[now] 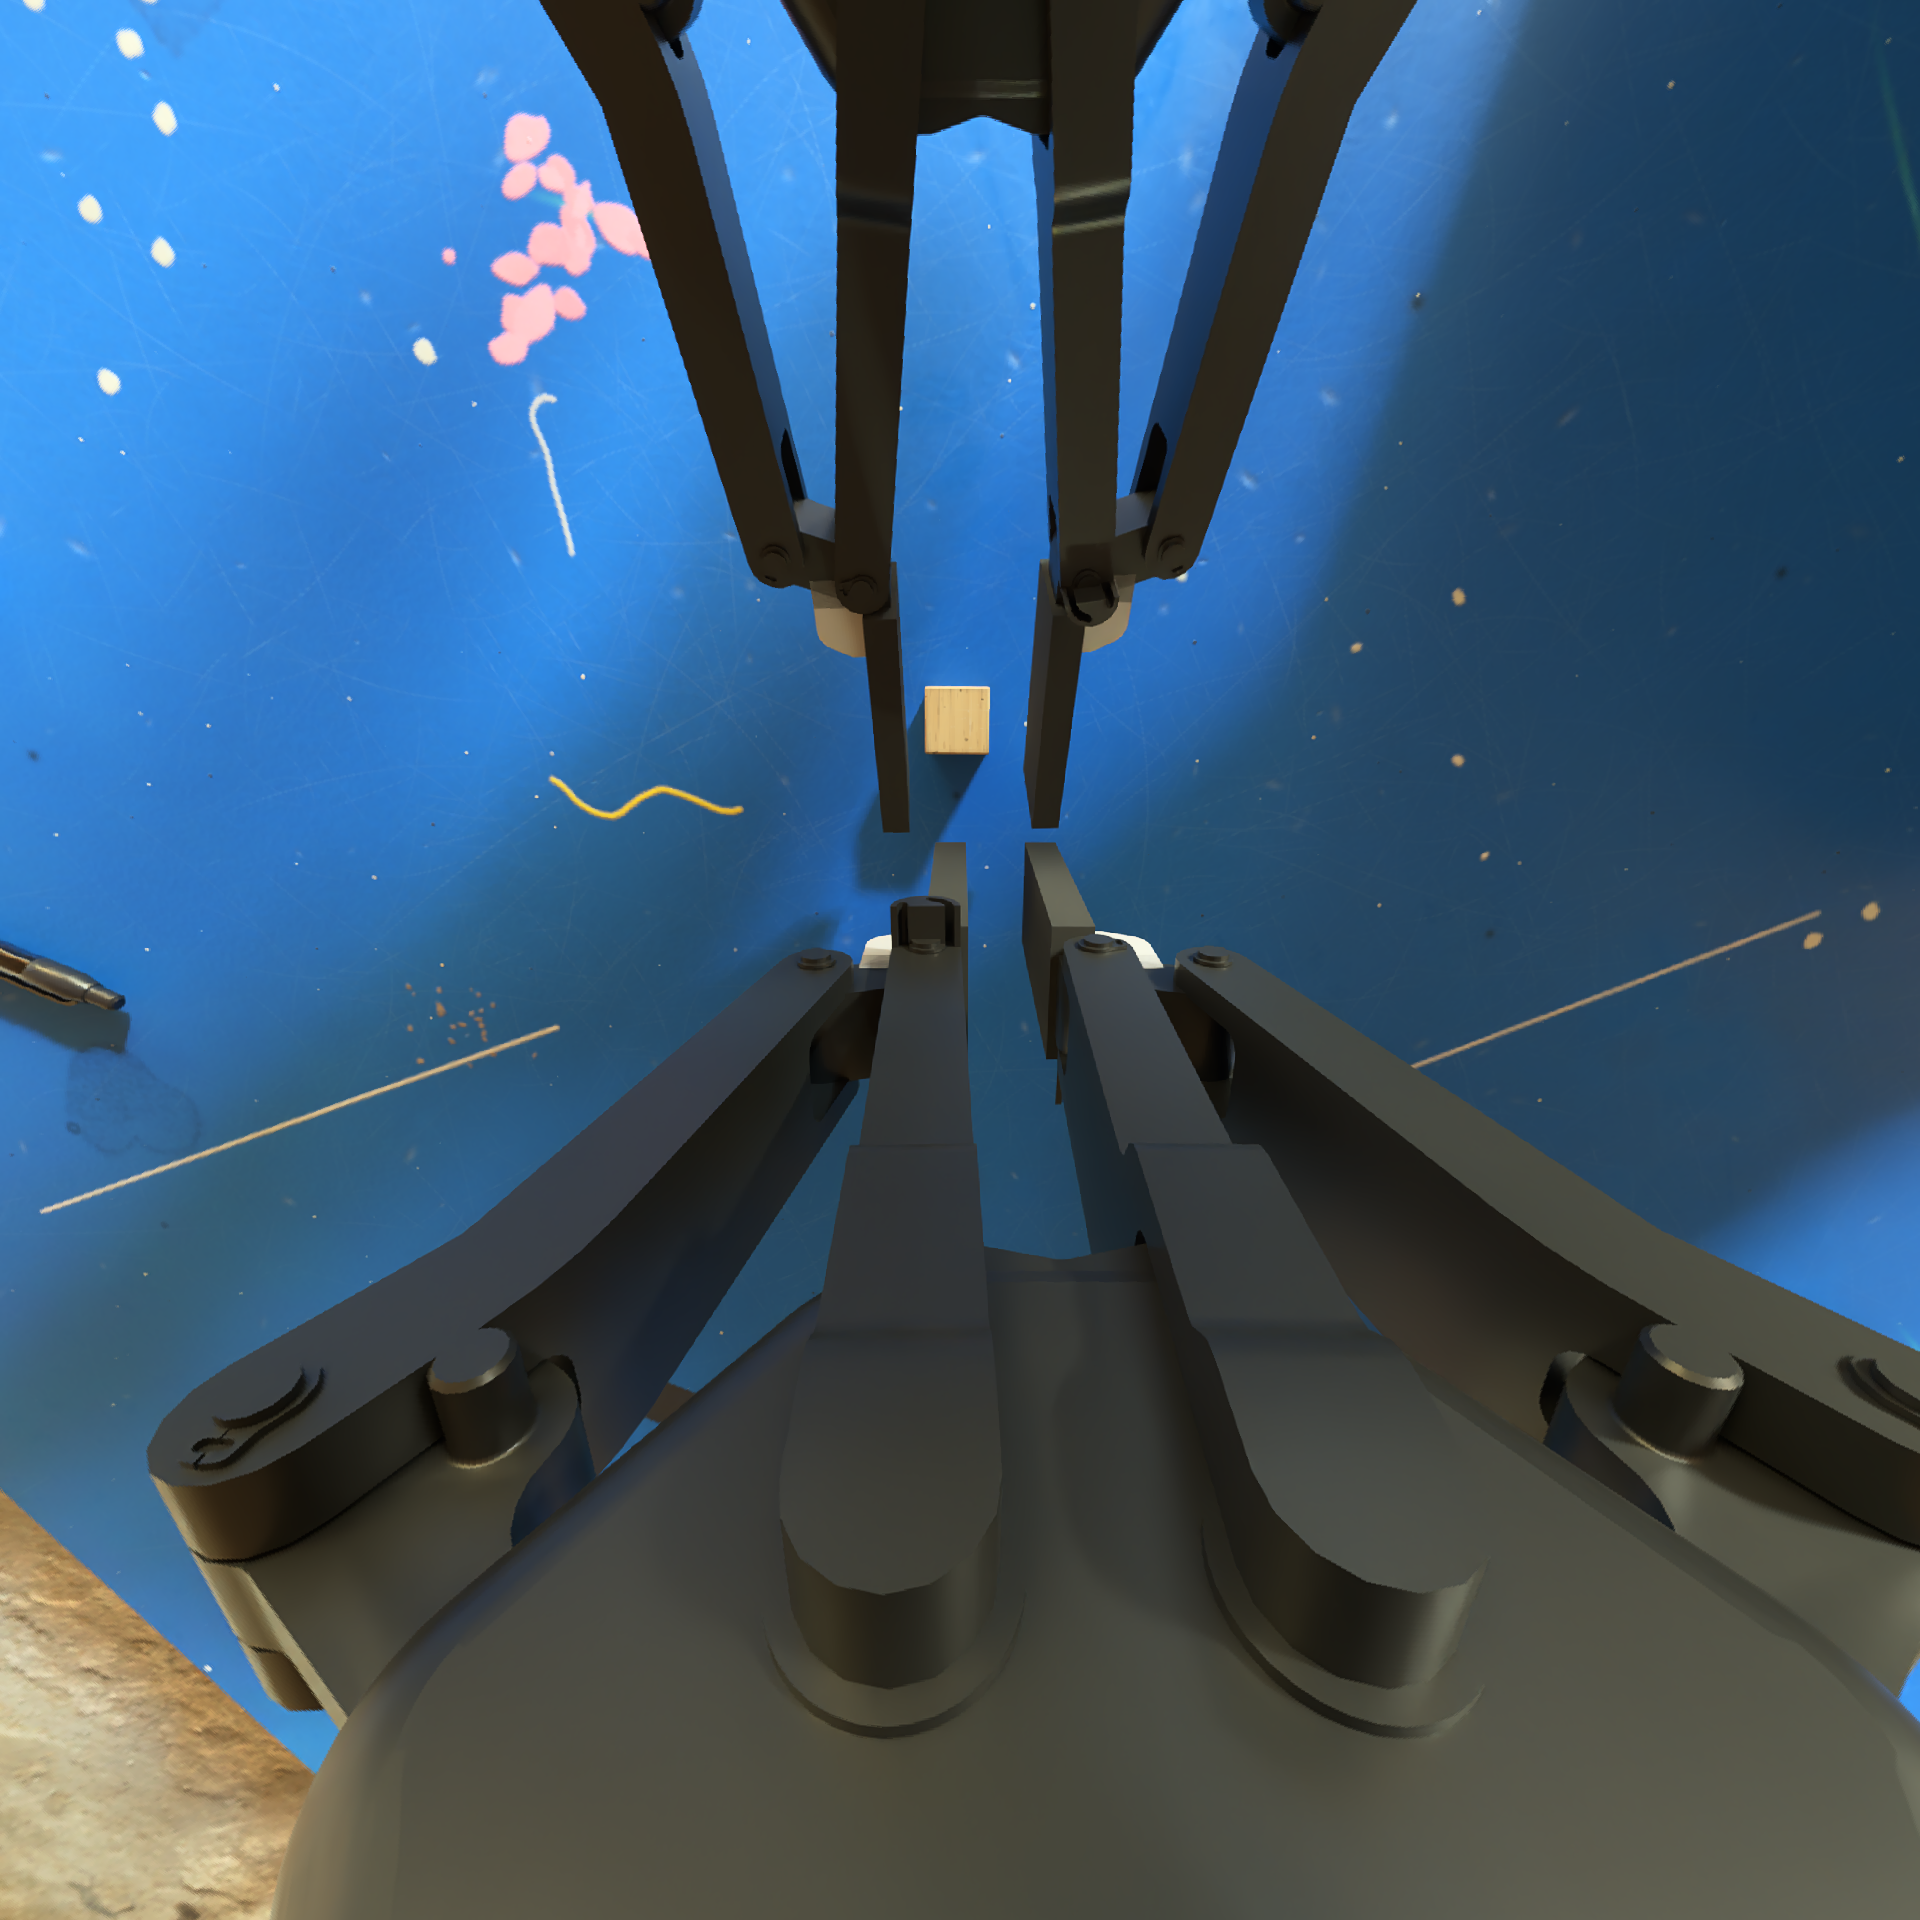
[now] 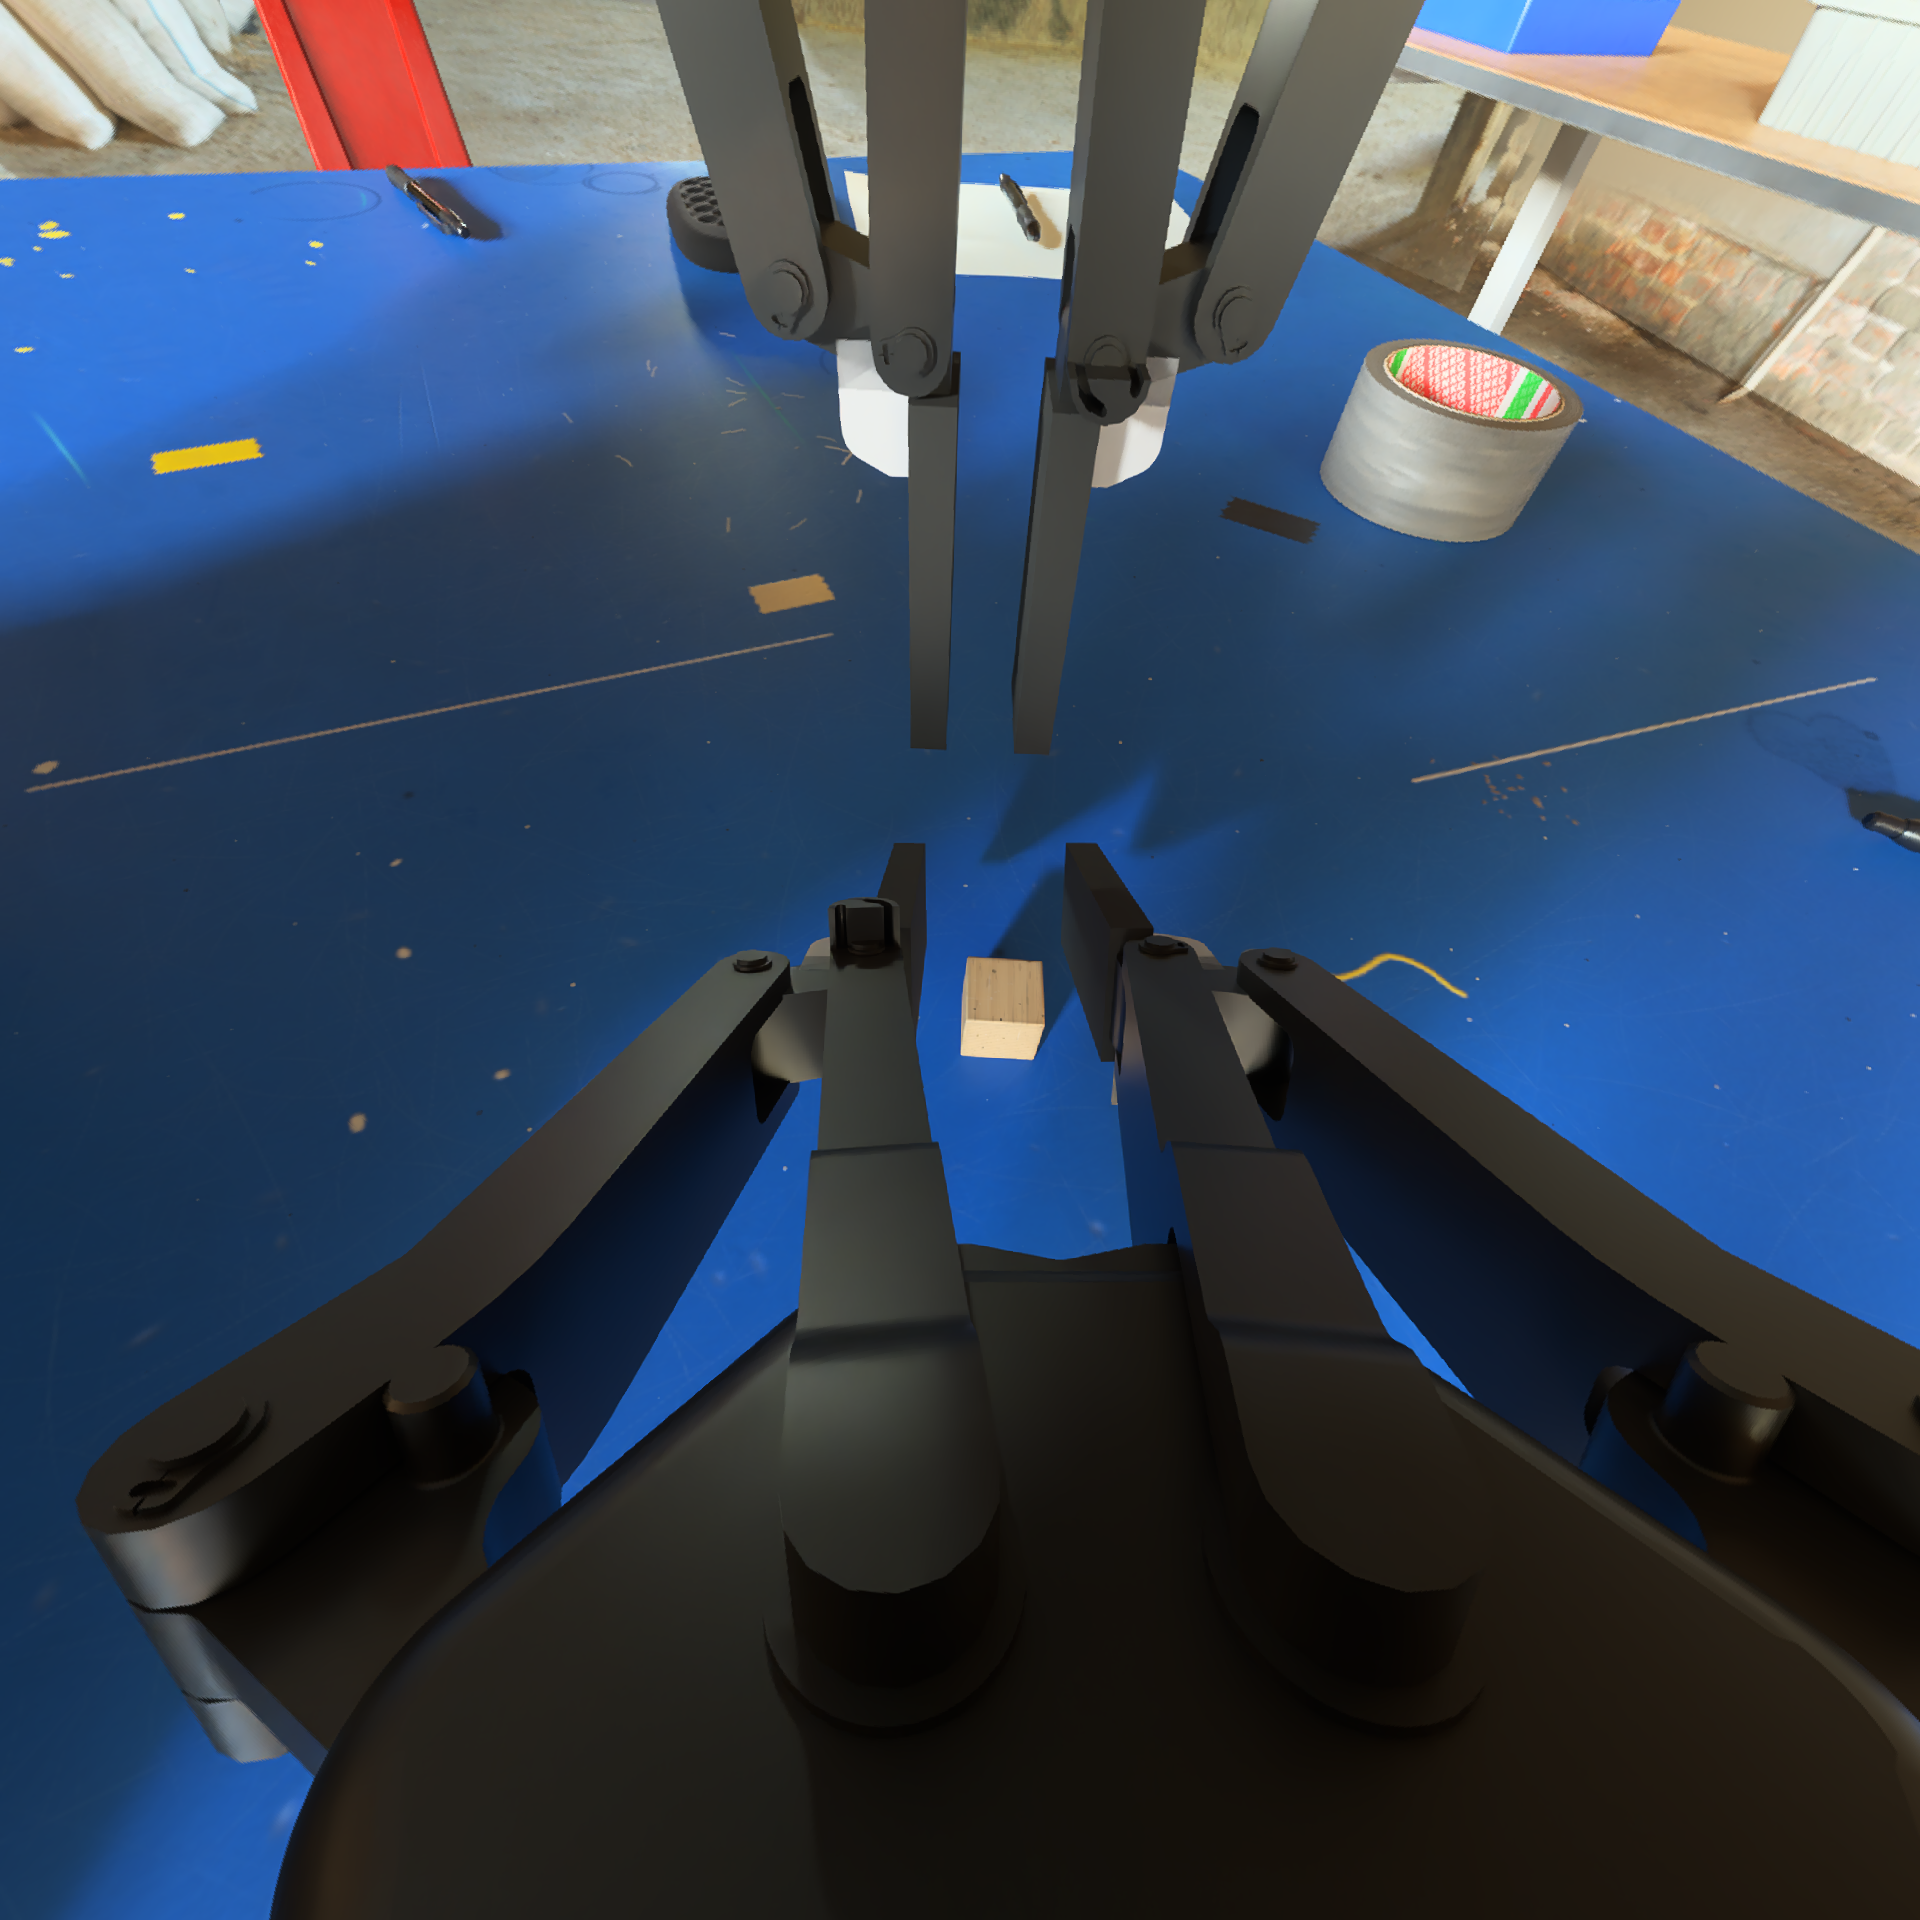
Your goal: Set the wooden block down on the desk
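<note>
Two dark claws face each other tip to tip above a blue worktop, both parted and gripping nothing. In the left wrist view the left claw reaches up from the bottom edge, its fingers apart, while the right claw comes down from the top, its fingers straddling the wooden block without touching it. The block lies flat on the worktop, casting a shadow, free of both claws. In the right wrist view the right claw is likewise spread, the block sitting on the surface between its fingers, and the left claw hangs opposite with a gap between its tips.

The worktop is scuffed and speckled, crossed by a thin pale line and marked with pink blotches, white dots, a yellow squiggle, and scraps of yellow, tan and dark tape. A grey roll of tape stands to the right; a pen lies at the far edge, and another rests on a white sheet behind the fingers. A black object with holes in it sits partly hidden there.

Beyond are a red post, pale sacks, a brick wall and a wooden bench carrying a blue box.
</note>
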Controlling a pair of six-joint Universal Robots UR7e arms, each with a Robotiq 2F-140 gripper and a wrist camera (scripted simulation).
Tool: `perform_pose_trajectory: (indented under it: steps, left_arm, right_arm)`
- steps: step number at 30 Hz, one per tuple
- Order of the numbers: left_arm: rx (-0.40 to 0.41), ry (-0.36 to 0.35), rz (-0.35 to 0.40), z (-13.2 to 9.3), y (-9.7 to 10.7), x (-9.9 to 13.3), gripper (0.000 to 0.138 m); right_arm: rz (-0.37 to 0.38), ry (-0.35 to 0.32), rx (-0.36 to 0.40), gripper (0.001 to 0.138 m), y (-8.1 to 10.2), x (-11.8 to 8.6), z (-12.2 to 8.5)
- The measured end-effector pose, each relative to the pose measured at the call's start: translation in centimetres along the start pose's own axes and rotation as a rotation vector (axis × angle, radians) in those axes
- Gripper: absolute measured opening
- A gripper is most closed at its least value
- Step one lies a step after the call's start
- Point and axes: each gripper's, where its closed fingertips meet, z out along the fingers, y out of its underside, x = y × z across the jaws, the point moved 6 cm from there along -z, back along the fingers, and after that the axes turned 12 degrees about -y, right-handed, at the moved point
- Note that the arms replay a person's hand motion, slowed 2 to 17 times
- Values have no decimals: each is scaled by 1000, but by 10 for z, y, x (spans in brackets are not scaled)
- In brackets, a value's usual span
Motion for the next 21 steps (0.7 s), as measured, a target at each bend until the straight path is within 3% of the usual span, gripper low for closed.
perform_pose_trajectory:
  steps: [21]
  left_arm:
    - [18,2,7,0,1,0,15]
  right_arm:
    - [0,0,-8,36,0,0,0]
